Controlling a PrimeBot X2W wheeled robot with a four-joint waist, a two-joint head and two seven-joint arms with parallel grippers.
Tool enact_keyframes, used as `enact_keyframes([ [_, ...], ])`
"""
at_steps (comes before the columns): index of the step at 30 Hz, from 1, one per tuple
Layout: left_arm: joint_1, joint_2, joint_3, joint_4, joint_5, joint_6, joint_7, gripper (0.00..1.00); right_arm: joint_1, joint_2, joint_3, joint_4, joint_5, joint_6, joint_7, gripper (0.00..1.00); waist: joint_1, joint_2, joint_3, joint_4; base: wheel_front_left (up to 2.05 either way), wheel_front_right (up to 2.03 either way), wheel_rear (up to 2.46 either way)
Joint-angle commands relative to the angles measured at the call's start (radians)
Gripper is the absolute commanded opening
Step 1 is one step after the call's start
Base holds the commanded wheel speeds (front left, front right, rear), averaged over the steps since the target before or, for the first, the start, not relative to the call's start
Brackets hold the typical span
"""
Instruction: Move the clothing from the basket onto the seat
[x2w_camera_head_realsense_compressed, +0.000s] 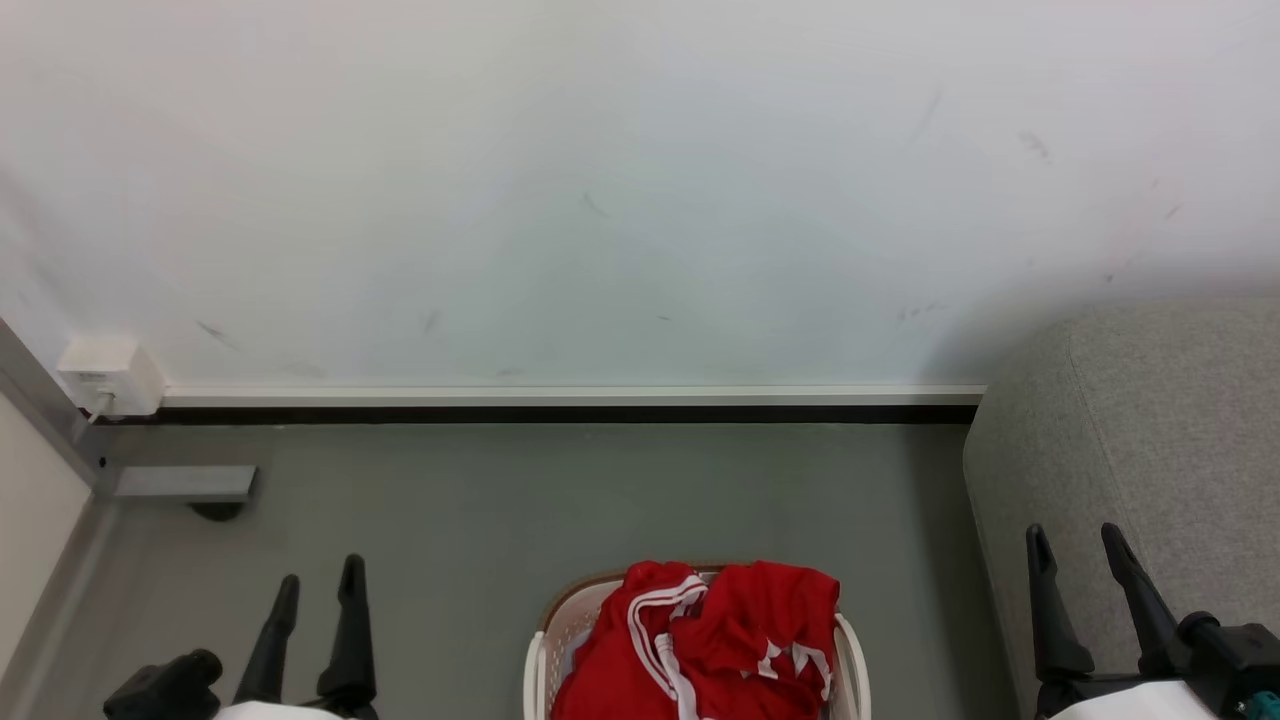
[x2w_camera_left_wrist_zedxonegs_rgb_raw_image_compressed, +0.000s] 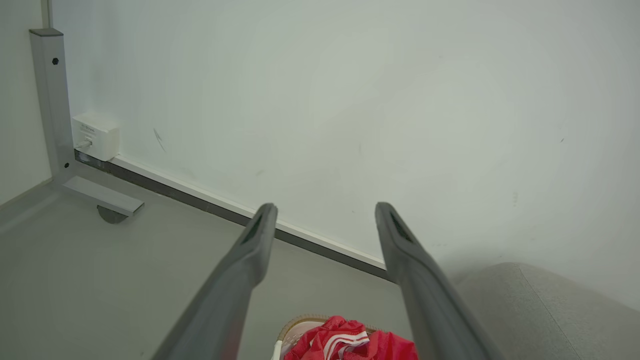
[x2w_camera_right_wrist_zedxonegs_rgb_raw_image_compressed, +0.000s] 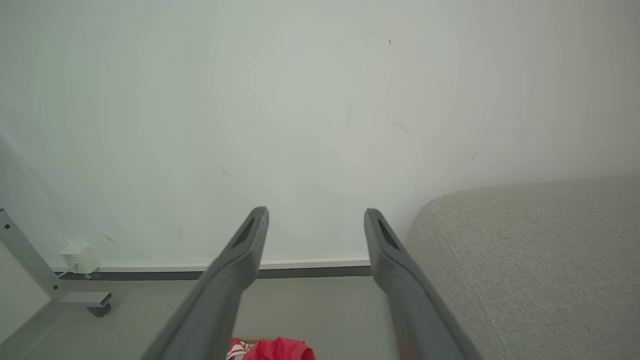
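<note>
Here's the basket (x2w_camera_head_realsense_compressed: 537, 668), down on the grey floor (x2w_camera_head_realsense_compressed: 480, 520), and the clothing (x2w_camera_head_realsense_compressed: 720, 640) is right there inside it: a red bundle with white stripes, heaped above the brown rim and spread across the basket's width. Both pincers are well apart from it.

Left of the basket, the left pincer (x2w_camera_head_realsense_compressed: 321, 570) hangs over the floor, its two dark fingers apart, tips pointing toward the wall (x2w_camera_head_realsense_compressed: 640, 200). Right of the basket, the right pincer (x2w_camera_head_realsense_compressed: 1073, 532) takes the same stance, fingers spread wide (seen against the seat's rounded side).

The seat (x2w_camera_head_realsense_compressed: 1150, 430), light grey fabric, rises just right of the basket, with a strip of floor between the two. Beyond the basket, the white wall meets the floor along a dark skirting strip (x2w_camera_head_realsense_compressed: 560, 413). Far to the basket's left, a small white box (x2w_camera_head_realsense_compressed: 108, 375) sits low on the wall, beside a grey metal leg (x2w_camera_head_realsense_compressed: 180, 483) with a flat foot on the floor.

From the left wrist, the red cloth peeks up between the open fingers. From the right wrist, a corner of red shows at the bottom edge, with the seat off to its right.
</note>
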Motion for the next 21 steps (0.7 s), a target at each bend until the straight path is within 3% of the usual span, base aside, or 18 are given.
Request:
enact_keyframes([
  [1,0.007,0.009,0.004,-0.012,0.035,-0.006,-0.012,1.0,0.008,-0.011,-0.003,-0.01,-0.036,-0.001,-0.012,1.0,0.0,0.0,0.0,0.0,0.0,0.0,0.0],
  [21,0.027,0.01,0.014,-0.016,0.195,-0.008,-0.054,1.0,0.025,-0.012,-0.001,0.017,-0.155,-0.002,-0.054,1.0,0.0,0.0,0.007,0.001,0.0,0.0,0.0],
])
